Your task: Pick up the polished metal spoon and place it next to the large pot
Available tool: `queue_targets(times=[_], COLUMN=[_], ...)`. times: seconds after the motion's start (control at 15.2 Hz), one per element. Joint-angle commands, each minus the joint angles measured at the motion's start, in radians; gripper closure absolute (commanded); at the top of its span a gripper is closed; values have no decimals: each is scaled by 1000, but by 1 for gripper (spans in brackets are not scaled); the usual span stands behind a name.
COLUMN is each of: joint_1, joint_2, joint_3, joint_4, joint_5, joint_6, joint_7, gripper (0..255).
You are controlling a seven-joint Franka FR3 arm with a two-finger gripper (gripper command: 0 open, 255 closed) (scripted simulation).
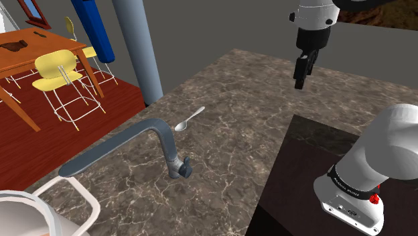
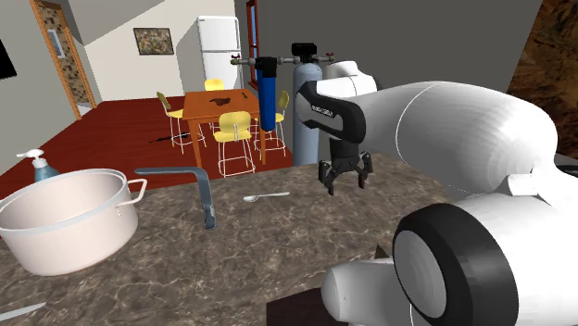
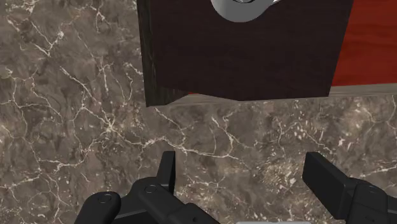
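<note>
Hovering over the brown marble counter (image 1: 234, 94), is that the gripper (image 1: 300, 82) shown open? (Desk)

Yes. Its two black fingers (image 3: 167, 181) stand apart, clasping nothing, and point down at bare stone beside the dark stand (image 1: 301, 151). (Photographer)

Where does the spoon (image 1: 189, 120) lie? (Desk)

Flat on the counter, just beyond the bend of the grey faucet (image 1: 157, 131). It is well apart from the gripper, toward the shoulder view's left. In the second exterior view the spoon (image 2: 266, 197) sits between the faucet (image 2: 202, 190) and the gripper (image 2: 345, 183). (Photographer)

And the large pot (image 2: 65, 218)? (Desk)

A pale, two-handled pot at the counter's near left edge in the second exterior view, left of the faucet, well apart from the spoon. A soap dispenser (image 2: 39, 165) stands behind it. (Photographer)

Background? (Desk)

A wooden dining table (image 2: 218, 100) with yellow chairs (image 2: 233, 128) on a red-brown floor, and a white fridge (image 2: 218, 46) at the wall. (Photographer)
</note>
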Motion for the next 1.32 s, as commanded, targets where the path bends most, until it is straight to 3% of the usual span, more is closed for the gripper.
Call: queue_targets(times=[0.0, 0.66, 1.25], joint_1=[0, 46, 62], joint_2=[0, 239, 522], joint_3=[0, 122, 229], joint_4=[0, -2, 109], joint_5=[0, 88, 81], joint_6=[0, 321, 569], joint_7=[0, 137, 267], gripper=[0, 0, 0])
